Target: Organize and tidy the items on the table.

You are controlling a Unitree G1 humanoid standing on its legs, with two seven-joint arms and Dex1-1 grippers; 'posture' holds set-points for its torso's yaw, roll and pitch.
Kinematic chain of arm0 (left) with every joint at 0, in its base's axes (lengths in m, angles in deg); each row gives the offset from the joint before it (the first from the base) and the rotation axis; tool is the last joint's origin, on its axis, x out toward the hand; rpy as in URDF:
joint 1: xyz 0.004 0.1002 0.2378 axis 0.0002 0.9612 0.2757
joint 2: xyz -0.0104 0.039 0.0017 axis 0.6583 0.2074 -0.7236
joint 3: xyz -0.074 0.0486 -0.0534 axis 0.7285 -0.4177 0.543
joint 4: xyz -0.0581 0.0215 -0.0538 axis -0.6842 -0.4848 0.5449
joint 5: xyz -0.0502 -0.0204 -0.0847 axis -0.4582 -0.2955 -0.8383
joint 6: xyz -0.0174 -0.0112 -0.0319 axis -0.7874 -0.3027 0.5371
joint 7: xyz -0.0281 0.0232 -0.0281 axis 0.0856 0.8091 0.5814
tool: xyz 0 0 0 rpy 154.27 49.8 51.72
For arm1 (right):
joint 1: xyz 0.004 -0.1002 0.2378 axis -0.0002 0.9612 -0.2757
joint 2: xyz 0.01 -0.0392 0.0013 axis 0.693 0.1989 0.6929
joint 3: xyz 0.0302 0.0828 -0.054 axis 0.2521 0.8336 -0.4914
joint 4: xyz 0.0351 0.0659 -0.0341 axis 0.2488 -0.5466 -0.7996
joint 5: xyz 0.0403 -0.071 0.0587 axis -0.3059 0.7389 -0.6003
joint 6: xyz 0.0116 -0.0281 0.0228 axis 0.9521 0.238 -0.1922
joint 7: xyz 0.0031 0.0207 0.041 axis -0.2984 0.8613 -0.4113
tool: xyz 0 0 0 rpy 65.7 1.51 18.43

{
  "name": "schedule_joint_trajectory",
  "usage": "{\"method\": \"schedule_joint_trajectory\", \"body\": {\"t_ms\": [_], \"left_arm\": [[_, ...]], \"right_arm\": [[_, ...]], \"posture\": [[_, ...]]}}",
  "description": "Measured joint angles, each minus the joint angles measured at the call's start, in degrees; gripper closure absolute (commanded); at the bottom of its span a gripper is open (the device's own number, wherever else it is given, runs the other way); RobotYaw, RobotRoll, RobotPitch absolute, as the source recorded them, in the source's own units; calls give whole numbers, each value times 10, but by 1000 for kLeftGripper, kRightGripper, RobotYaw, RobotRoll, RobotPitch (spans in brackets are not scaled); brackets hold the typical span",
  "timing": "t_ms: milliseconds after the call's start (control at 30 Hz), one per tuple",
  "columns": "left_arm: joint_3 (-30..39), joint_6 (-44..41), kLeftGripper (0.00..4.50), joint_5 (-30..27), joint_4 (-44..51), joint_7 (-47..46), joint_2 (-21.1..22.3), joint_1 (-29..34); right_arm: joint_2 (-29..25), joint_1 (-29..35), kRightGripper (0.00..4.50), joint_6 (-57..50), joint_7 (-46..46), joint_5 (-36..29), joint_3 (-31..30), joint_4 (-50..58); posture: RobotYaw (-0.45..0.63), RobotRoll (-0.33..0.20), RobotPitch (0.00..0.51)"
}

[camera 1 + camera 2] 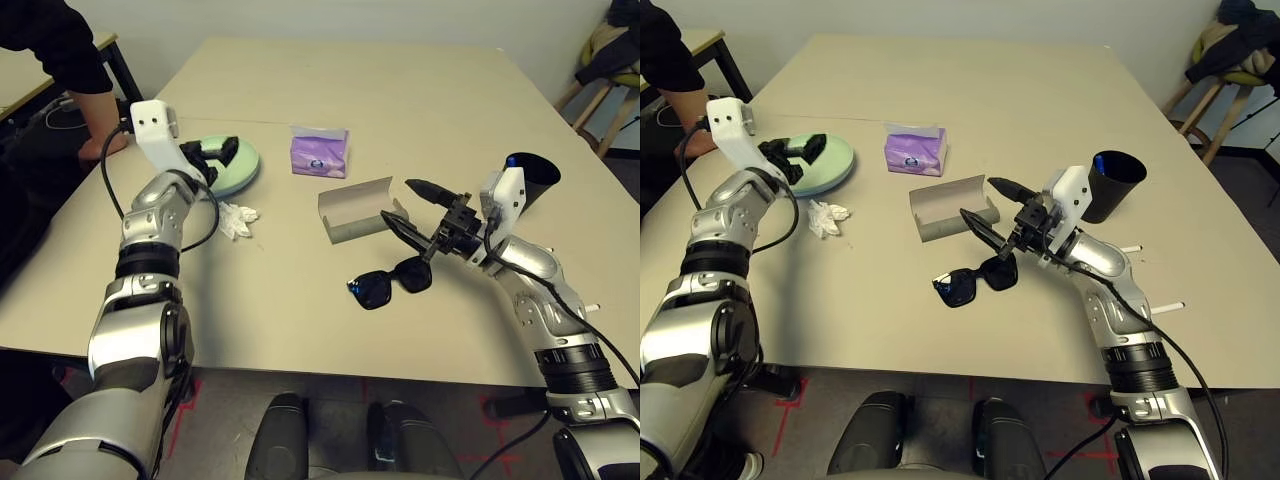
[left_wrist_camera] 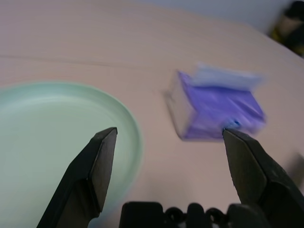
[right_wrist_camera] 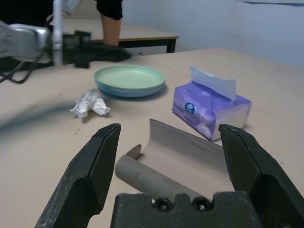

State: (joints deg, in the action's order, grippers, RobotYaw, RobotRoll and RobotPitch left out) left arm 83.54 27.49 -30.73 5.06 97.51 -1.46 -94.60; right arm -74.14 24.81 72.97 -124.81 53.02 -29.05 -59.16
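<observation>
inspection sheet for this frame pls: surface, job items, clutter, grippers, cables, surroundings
Surface: beige table, faint seam across it.
Job's things: green plate stacked on blue plate; crumpled tissue beside them; purple tissue pack; grey glasses case lying open; black sunglasses in front of it; black cup; white markers near the table's right edge.
Clutter: nothing seen.
Grippers: left gripper open, over the plates' edge; right gripper open, empty, beside the case.
Cables: black cable looping along the left forearm; another along the right forearm.
Surroundings: person's arm at the table's far left; smaller table behind; stool at right.
</observation>
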Motion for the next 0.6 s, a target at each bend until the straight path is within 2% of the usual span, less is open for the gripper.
{"method": "schedule_joint_trajectory", "body": {"t_ms": [200,600], "left_arm": [[-65,-39,28,15,67,90,31,49],[-86,-31,28,56,41,90,35,60]], "right_arm": [[-4,-3,0,0,-9,4,1,-11],[-9,0,0,-30,-39,1,-1,-18]], "posture": [[229,0,68],[220,0,65]]}}
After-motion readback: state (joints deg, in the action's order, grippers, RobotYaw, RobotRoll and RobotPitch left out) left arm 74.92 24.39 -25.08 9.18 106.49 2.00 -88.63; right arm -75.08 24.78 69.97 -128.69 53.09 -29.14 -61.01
